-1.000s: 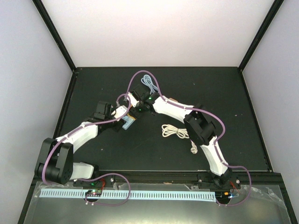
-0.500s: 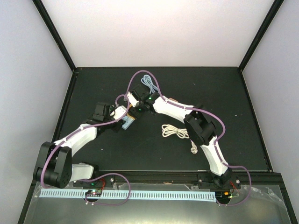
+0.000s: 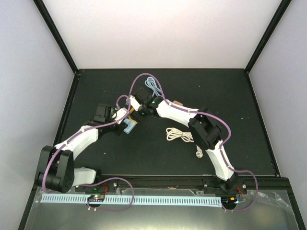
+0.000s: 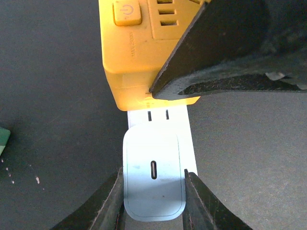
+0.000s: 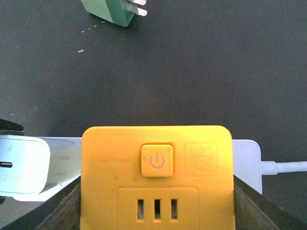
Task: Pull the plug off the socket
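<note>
White cord in a flat coil (image 3: 179,135) lay nearest the arm bases on the black matte tabletop (image 3: 230,96), loose and apart from the work. Next out, left of centre, was the pale-blue round-cornered plastic plug (image 4: 153,167), one slot in its upper face, pinched at both flanks by the left gripper (image 4: 153,203). A white power strip, marked with two dark slits, ran beneath it and the yellow plastic socket cube (image 5: 158,163). The cube bore a power button and was clamped side to side by the right gripper (image 5: 158,213). On the cube's opposite side sat the strip's other end with its cord (image 5: 247,160). Beyond lay a green two-pronged plug (image 5: 109,11), unplugged, and farthest a pale-blue coiled cable (image 3: 152,85). Step judged: both holds made, extraction not finished. The next move would call for a straight pull up by the left arm, off the strip, while the right held firm. Twisting could jam the pins.
</note>
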Available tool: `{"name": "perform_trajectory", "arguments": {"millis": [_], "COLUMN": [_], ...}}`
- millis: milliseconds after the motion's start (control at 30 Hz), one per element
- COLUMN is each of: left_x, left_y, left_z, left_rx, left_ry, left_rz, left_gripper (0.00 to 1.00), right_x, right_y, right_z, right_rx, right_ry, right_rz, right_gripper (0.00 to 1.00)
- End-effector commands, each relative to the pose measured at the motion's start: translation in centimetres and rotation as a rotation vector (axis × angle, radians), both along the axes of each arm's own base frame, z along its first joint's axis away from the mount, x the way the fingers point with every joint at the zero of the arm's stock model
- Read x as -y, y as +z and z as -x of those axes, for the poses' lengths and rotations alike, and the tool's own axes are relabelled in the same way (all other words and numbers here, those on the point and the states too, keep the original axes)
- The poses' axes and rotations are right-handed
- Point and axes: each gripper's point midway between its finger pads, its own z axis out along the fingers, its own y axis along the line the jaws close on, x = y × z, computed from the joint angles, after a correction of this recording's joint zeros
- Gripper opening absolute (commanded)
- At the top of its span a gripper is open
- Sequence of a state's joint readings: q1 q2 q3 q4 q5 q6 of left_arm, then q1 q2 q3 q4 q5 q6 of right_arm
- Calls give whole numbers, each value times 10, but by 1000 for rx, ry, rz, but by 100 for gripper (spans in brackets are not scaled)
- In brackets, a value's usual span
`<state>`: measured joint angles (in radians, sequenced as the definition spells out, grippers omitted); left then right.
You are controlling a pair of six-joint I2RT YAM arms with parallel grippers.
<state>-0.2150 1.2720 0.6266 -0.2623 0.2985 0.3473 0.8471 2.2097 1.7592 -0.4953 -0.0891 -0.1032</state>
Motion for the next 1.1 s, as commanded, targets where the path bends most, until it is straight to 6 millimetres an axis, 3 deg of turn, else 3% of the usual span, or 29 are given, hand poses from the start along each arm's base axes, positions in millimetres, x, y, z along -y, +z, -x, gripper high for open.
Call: {"name": "perform_trajectory", "arguments": {"millis": [0, 167, 300, 433, 667, 800, 1067], "left_x": [30, 24, 17, 25, 26, 27, 20], "left_y": [52, 59, 51, 53, 56, 54, 64], "left_z": [-3, 4, 5, 9, -1, 4, 14], "left_rx": [106, 213, 178, 121, 81, 58, 147], "left_ry": [-119, -137, -116, -141, -117, -122, -150], "left_rz": [152, 114, 98, 178, 183, 191, 168], "left_gripper": [2, 2, 1, 2, 3, 2, 3], "right_x": [64, 65, 64, 64, 65, 64, 64], "right_y": [-88, -89, -88, -88, -88, -88, -88], "right_z": [-8, -8, -9, -9, -9, -9, -9], "right_rx": [-27, -30, -27, -25, -20, -18, -21], "right_ry": [-93, -96, -96, -97, -94, -91, -99], "right_rz": [298, 300, 299, 301, 306, 307, 304], "right_gripper": [1, 1, 1, 1, 1, 1, 1]}}
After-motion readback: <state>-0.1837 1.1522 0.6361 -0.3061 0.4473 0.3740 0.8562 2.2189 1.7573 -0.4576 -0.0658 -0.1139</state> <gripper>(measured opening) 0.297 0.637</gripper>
